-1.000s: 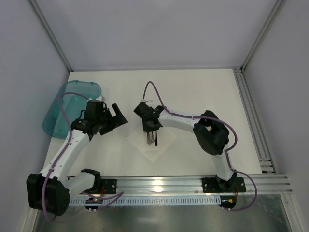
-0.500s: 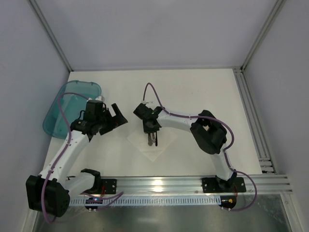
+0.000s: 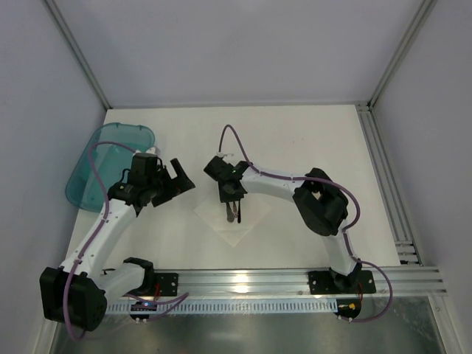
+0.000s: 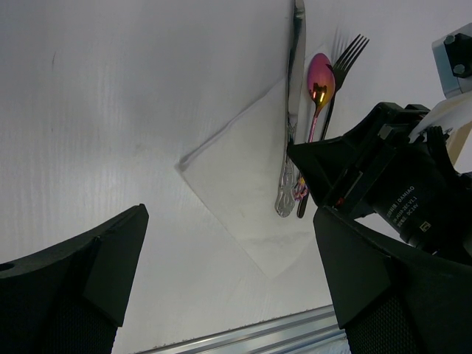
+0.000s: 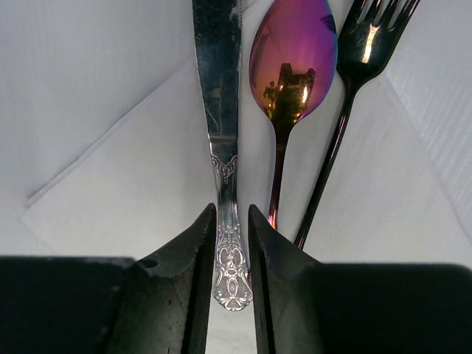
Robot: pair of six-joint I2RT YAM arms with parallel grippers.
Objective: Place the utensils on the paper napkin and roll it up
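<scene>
Already on the paper napkin point(image 4: 243, 192): knife point(image 5: 220, 110), spoon point(image 5: 295, 66) and fork point(image 5: 369, 44)

We begin with the only container, a translucent teal tub point(image 3: 82, 181). It sits at the far left edge of the table point(image 3: 310, 140), well apart from the napkin. The left arm and its cable cross in front of it, and we cannot make out what it holds.

All three pieces lie side by side and roughly parallel on the white napkin. Seen from the right wrist, the knife is on the left, the iridescent spoon in the middle and the dark fork on the right. The knife's blade runs out past the napkin's edge onto the table.

We see the right gripper point(image 5: 232, 214) low over the napkin with its fingers only a narrow slit apart. The knife's ornate handle lies in that slit. We cannot tell whether the pads press it or merely flank it.

The left gripper point(image 4: 230, 214) hovers near the napkin's left side, clear of it. Its jaws are spread wide and carry nothing.
</scene>
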